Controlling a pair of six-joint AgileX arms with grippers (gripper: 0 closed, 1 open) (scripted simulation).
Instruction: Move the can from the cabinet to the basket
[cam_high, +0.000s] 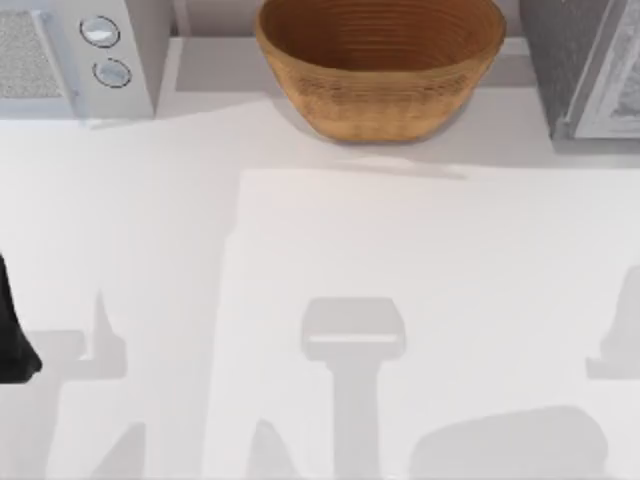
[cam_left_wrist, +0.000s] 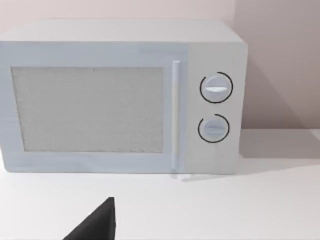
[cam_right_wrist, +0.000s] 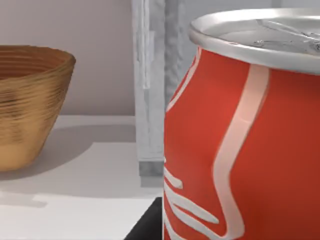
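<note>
Can (cam_right_wrist: 240, 135) is seen upright, silver lid up; white script unreadable. Basket (cam_right_wrist: 30, 105) stands apart. Right gripper holds the can.

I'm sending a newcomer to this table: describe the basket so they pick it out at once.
Look along the table's back edge: a light grey appliance with two round knobs stands at the left, the dark speckled cabinet at the right. Between them sits the basket, the one round, woven tan-brown thing, flaring to its rim.
</note>
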